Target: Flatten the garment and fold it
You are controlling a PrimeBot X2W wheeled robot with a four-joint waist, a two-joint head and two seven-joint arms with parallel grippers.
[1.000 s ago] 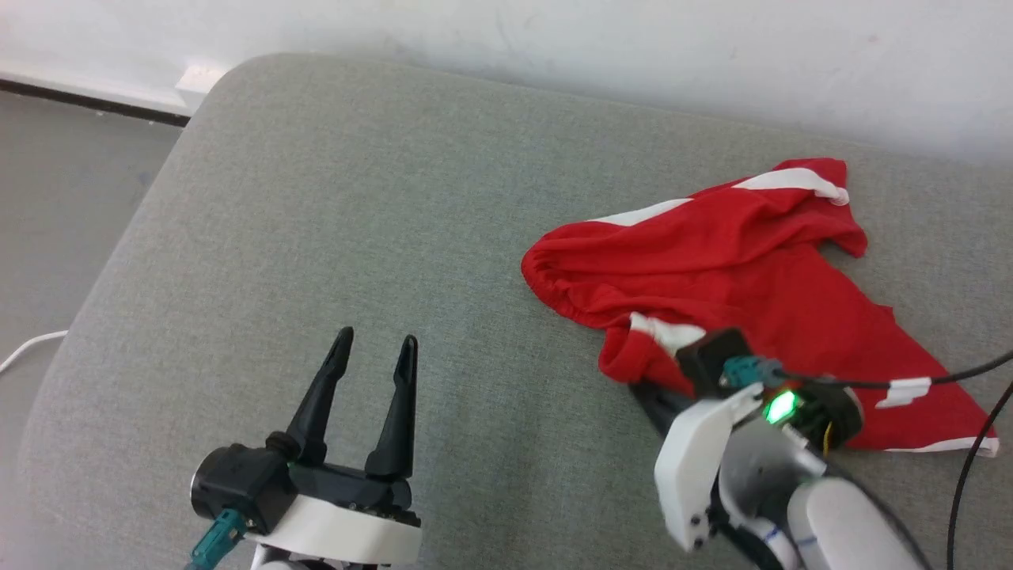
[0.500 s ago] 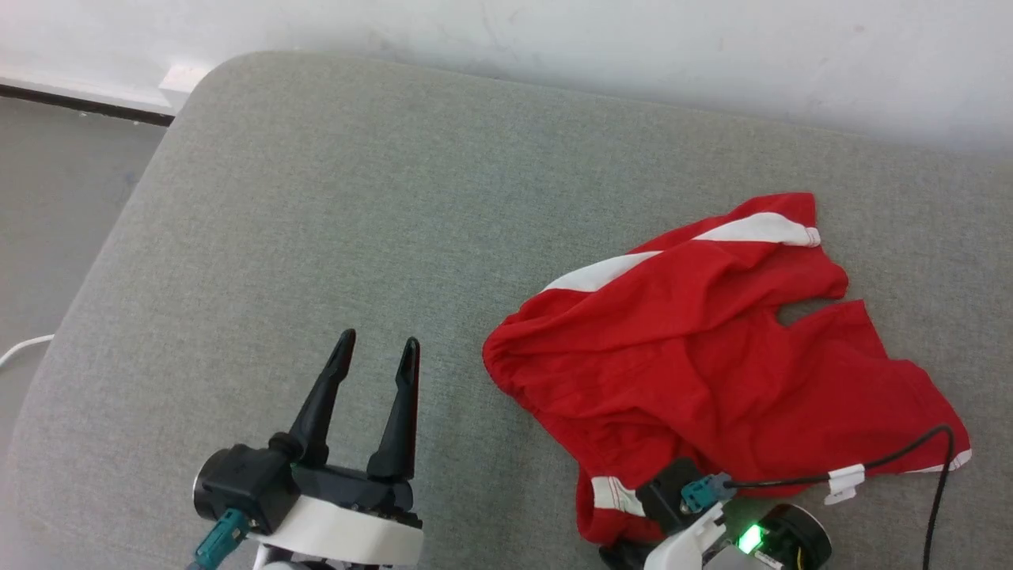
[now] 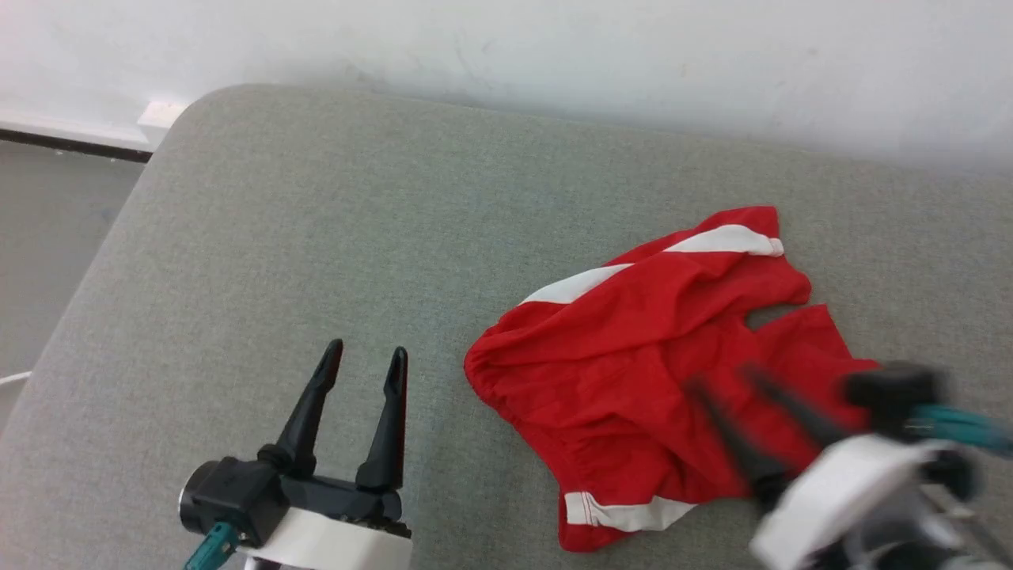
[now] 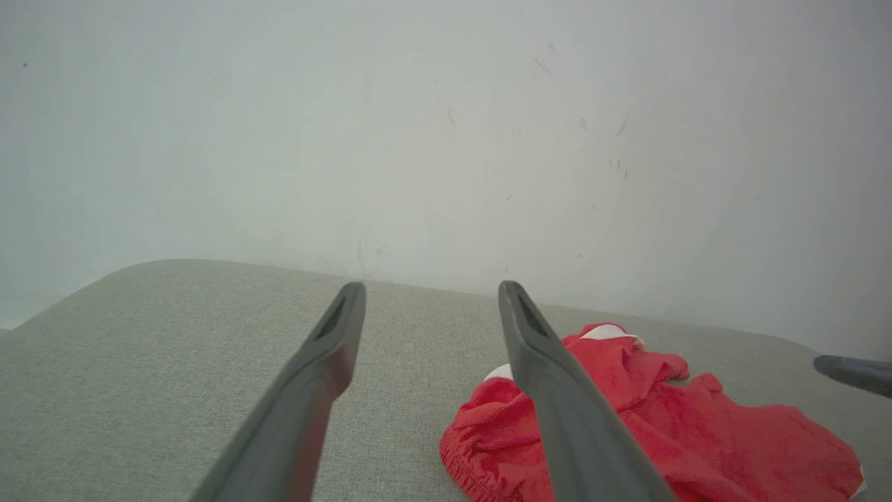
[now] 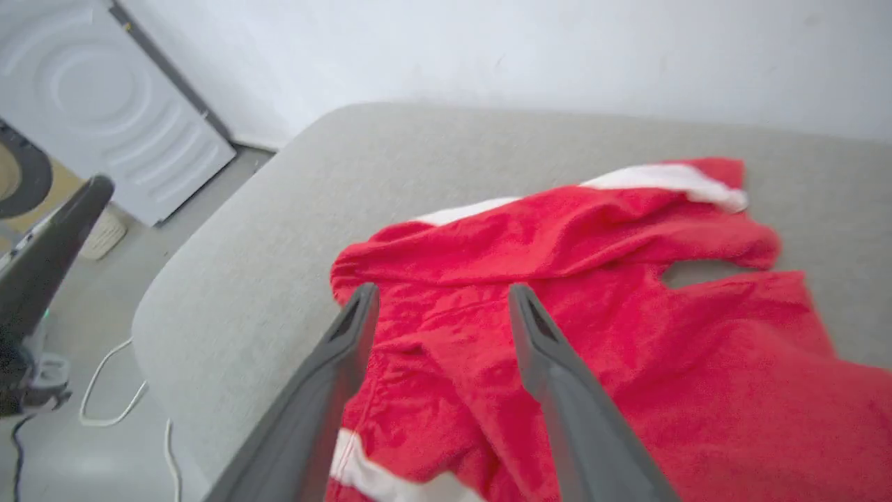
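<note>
Overhead, left claw [image 3: 368, 348] agape beside garment [image 3: 633, 372], right claw [image 3: 724, 378] agape above it; from right wrist, floor cable [image 5: 97, 422].

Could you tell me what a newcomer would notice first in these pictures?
The bright red shorts catch the eye first, lying rumpled with white stripes on the grey cushion, right of its middle. Next comes the right gripper, blurred, open above the shorts' near part. The left gripper stands open over bare cushion at the lower left.
</note>
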